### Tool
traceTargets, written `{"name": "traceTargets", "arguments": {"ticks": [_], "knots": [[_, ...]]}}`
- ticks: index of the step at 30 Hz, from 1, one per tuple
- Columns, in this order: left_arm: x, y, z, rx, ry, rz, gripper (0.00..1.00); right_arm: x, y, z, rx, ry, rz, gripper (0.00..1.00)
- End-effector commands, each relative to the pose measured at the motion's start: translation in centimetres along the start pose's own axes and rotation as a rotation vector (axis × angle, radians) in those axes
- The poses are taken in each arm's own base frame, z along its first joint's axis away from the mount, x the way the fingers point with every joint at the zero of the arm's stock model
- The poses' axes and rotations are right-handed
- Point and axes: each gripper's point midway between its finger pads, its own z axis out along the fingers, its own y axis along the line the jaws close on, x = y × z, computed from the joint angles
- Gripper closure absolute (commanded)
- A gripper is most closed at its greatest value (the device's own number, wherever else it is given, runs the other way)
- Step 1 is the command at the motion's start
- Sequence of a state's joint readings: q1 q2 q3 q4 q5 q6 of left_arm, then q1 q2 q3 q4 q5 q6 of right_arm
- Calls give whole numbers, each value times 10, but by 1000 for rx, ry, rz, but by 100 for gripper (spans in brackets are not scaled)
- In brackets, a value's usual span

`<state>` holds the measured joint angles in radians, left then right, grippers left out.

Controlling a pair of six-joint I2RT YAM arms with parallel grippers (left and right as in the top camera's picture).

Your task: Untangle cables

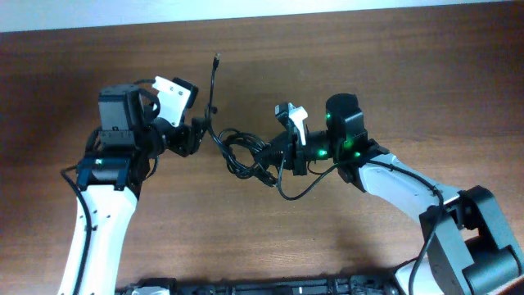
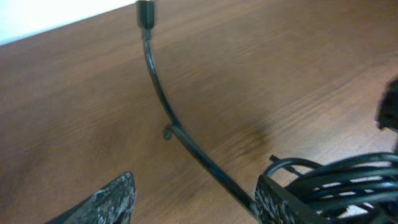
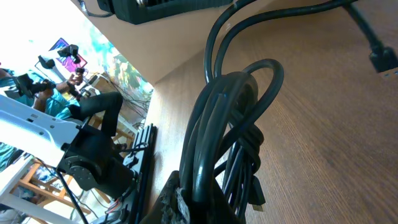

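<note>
Above wooden table (image 1: 246, 246) hang knotted cables (image 1: 243, 154), gripped by right tool (image 1: 277, 160); left tool (image 2: 196, 196) agape.

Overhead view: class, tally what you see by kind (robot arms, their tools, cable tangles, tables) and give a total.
Robot arms: 2, the left arm and the right arm
Tools: 2, the left tool and the right tool
Cable tangle: 1, with its separate black cords too knotted to count
Table: 1
Total: 6

White-shelled arms (image 1: 94, 225) with black joints and small green lights (image 1: 345, 146).
</note>
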<state>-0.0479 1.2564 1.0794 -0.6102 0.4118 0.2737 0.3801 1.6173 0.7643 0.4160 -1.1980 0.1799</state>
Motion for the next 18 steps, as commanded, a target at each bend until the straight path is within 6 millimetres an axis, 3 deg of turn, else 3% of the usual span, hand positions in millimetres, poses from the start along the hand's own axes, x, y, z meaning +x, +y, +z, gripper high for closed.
{"name": "traceTargets", "arguments": {"ticks": [1, 4, 8, 13, 18], "knots": [[27, 22, -14, -162, 101, -242, 36, 0, 6, 2, -30, 4, -24, 96], [53, 14, -8, -152, 200, -429, 35, 0, 6, 2, -30, 4, -25, 96], [67, 2, 11, -115, 291, -426, 33, 0, 6, 2, -30, 4, -24, 96], [50, -3, 41, -87, 238, -393, 35, 0, 6, 2, -30, 4, -24, 96], [22, 7, 42, -103, 121, -364, 33, 0, 6, 2, -30, 4, -24, 96]]}}
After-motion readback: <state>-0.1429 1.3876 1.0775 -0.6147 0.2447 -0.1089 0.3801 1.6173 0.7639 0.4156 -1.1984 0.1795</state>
